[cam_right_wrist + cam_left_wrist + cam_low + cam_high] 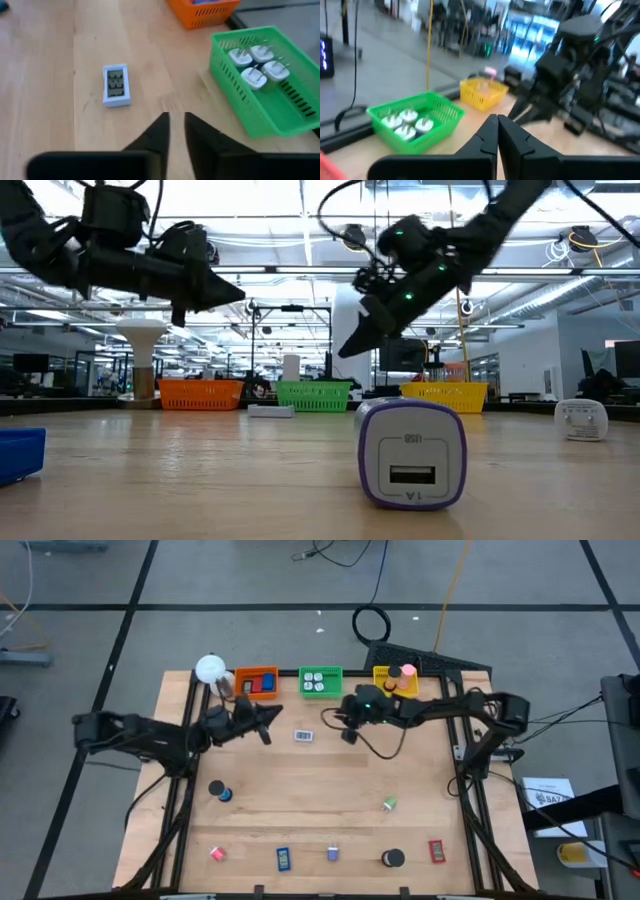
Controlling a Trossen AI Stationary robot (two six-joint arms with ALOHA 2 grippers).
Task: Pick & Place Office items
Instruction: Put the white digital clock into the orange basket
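The office items lie scattered over the bench [320, 810]. In the high view a white digital display [304, 736] sits between the left gripper [262, 730] and the right gripper [349, 734], closer to the left fingers. Nearer the bench's front edge, well apart from both sets of fingers, lie a black roll [219, 791], a green bit [389, 804], a pink piece [217, 853], a blue rectangle [284, 858], a purple-white charger [333, 854], a second black roll [393, 858] and a red rectangle [436, 851]. Behind the fingers stand the orange tray [257, 682], green tray [321, 681] and yellow tray [396, 679], with a white lamp [210, 669] beside the orange one.

In the low view both grippers hang above the bench, and the purple-white charger [411, 454] stands in front.

In the left wrist view the left fingers [507, 137] are pressed together on nothing; the green tray [415, 122] holds white plugs [407, 123].

In the right wrist view the right fingers [159, 131] stand a narrow gap apart, empty, with the display ahead and to the left of them on the bench.
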